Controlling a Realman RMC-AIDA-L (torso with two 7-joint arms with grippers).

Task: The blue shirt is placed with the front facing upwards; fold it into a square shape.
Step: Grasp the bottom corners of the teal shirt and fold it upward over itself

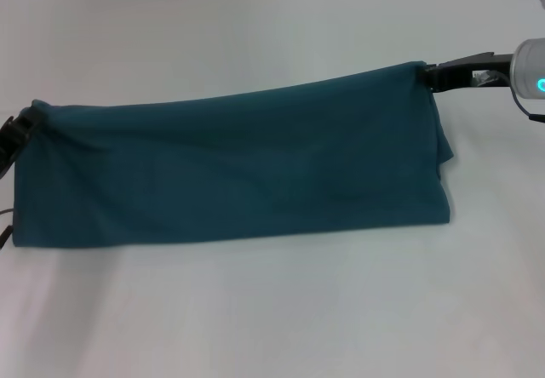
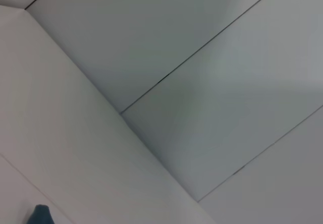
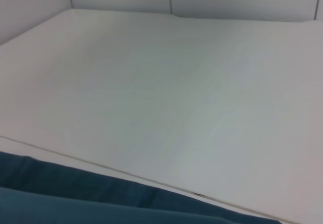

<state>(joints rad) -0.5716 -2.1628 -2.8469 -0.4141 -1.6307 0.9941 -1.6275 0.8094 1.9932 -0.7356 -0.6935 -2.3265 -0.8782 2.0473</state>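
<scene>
**Shirt held up at both ends**

At the table's (image 1: 272, 327) left edge, the left gripper (image 1: 19, 131) reaches in low, pinched onto the blue shirt's (image 1: 238, 174) upper left corner. The shirt hangs stretched as a long band, its lower edge near the table. On the right, the right gripper (image 1: 428, 75) extends level from the right edge, clamped onto the upper right corner, which is held higher.

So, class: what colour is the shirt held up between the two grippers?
Dark teal-blue, plain on the side showing; the blue shirt shows best in the head view.
</scene>
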